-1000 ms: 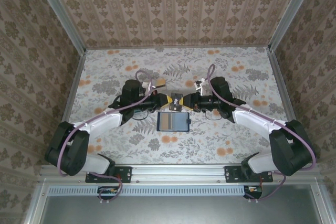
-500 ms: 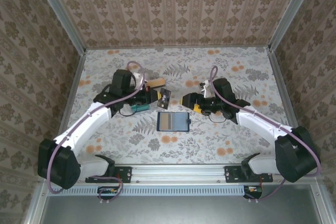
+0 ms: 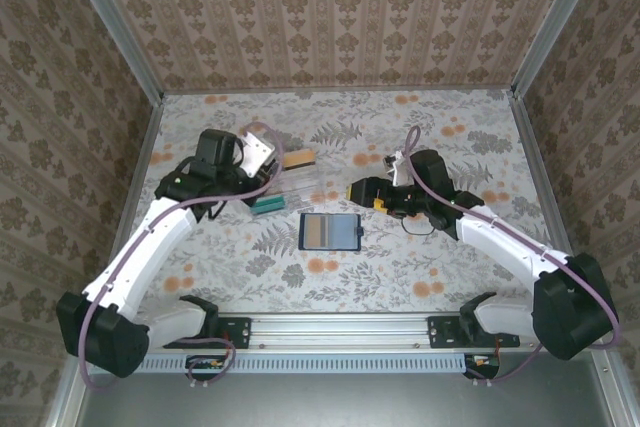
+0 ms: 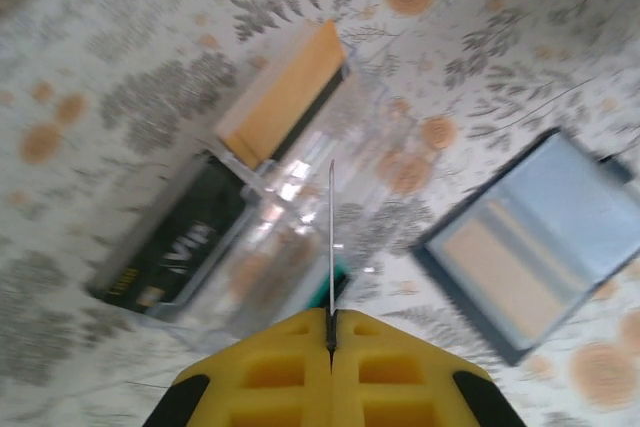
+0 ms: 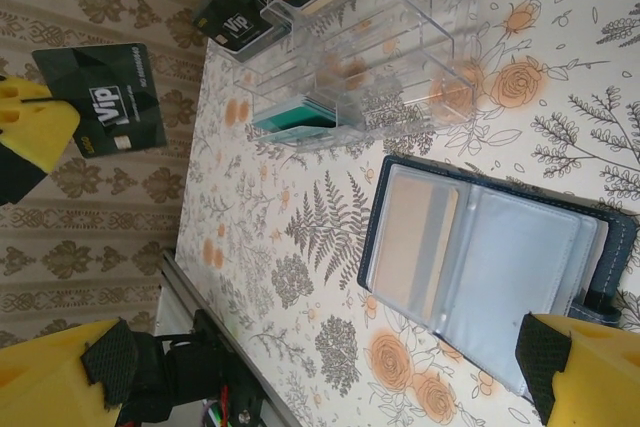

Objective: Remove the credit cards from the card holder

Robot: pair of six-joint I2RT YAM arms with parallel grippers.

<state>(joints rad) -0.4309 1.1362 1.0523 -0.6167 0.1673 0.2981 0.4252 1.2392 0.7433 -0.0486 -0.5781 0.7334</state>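
Black card [image 5: 105,99], thin, stiff, slick: we judge edge-pinching apt, as left tool [image 4: 330,322] grips it; right tool [image 3: 355,190] stands open.

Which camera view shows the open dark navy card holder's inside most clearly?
The right wrist view: the dark navy folding card holder lies open, close and sharp, grey-blue pockets clear, a tan card in one. The left wrist view shows the card holder blurred; the top external view shows the card holder small.
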